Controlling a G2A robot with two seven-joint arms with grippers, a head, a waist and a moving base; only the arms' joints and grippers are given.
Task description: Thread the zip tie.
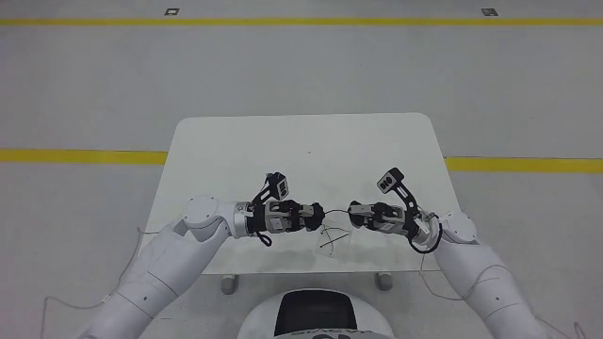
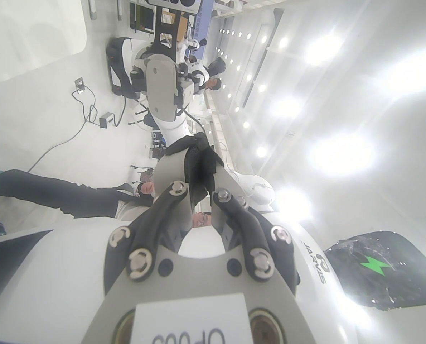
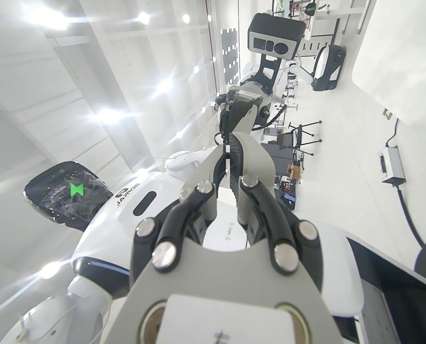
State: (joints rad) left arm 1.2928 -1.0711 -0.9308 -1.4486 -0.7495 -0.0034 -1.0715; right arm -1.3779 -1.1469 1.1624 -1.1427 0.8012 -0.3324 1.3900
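Observation:
In the top view, a thin zip tie (image 1: 334,236) stretches in a shallow arc over the front of the white table (image 1: 301,151), between my two grippers. My left gripper (image 1: 317,215) is shut on one end and points right. Facing it, a short gap away, my right gripper (image 1: 352,212) is shut on the other end. In the left wrist view the left gripper (image 2: 200,155) has its dark pads pressed together. In the right wrist view the right gripper (image 3: 231,152) is closed on a thin strip, with the left gripper straight beyond it.
Both grippers hover close to the table's front edge (image 1: 311,268). The far half of the tabletop (image 1: 301,141) is bare. Yellow floor lines (image 1: 85,155) run past the table's sides.

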